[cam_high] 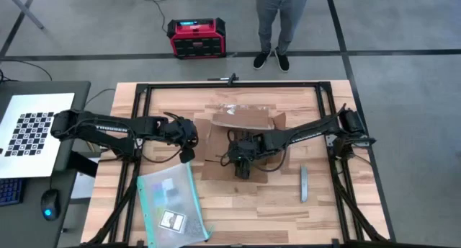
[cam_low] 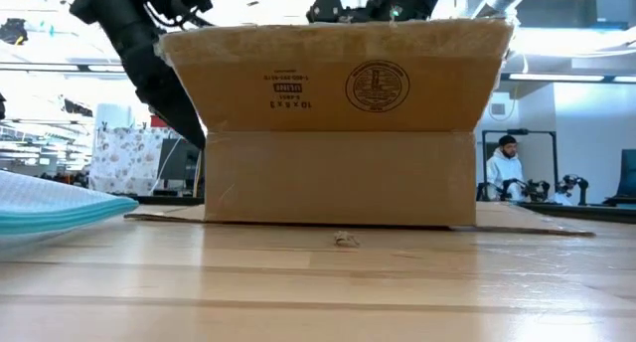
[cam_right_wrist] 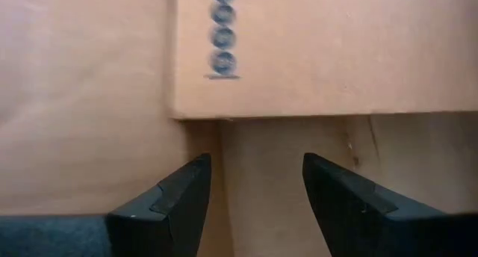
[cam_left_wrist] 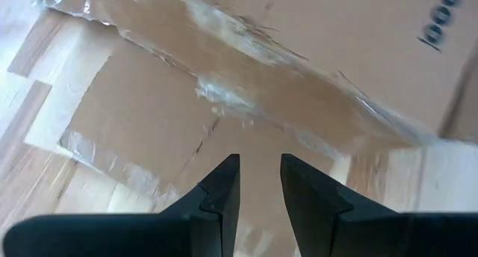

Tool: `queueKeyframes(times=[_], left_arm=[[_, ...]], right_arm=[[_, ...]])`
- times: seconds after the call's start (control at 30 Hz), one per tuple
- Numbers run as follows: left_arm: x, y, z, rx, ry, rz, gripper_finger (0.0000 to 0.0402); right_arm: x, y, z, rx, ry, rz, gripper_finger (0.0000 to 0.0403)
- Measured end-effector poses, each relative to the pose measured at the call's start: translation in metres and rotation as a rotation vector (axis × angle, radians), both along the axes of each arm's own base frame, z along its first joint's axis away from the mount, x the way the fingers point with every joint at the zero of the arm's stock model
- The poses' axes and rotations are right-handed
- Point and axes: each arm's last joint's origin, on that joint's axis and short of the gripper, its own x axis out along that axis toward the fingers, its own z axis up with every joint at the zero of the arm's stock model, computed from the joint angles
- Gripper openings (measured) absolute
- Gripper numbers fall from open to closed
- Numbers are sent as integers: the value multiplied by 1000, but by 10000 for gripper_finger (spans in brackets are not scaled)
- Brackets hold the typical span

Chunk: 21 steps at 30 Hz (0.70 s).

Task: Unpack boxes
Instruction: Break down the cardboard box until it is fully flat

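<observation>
Right gripper (cam_high: 242, 169) hovers part-open, empty, over the box (cam_high: 245, 120) mid-table; left gripper (cam_high: 189, 141), narrowly parted, empty, hangs beside its left flap; teal-edged pouch and grey tool toward the near edge; person (cam_high: 281, 17) stands beyond the far edge.

**Two dark arms, blunt black fingers**

Both arms are black, built of slim jointed tubes. The left arm (cam_high: 108, 127) carries white lettering along its long link, and thin black cables loop beside its wrist. The right arm (cam_high: 306, 131) shows pale lettering on its forearm and a chunkier block of motors at its base. The left gripper (cam_left_wrist: 259, 184) has two matte black, wedge-shaped fingers with stepped inner edges. The right gripper (cam_right_wrist: 256, 184) has the same angular black fingers, rising from a dark grey body.
</observation>
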Motion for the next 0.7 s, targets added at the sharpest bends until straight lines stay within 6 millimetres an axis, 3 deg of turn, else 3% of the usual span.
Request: queueKeyframes(times=[0.23,0.4,0.57,0.7], left_arm=[[-1,0,-22,-22,-94,16,82],[3,0,-28,-25,-224,6,81],[7,0,-34,-37,-226,7,82],[17,-3,-39,-93,-264,-37,81]], right_arm=[[3,-25,-14,-58,60,-77,204],[14,-37,-6,-81,-61,-97,204],[19,-35,1,-94,-121,-68,204],[28,-29,25,-112,-227,-36,204]])
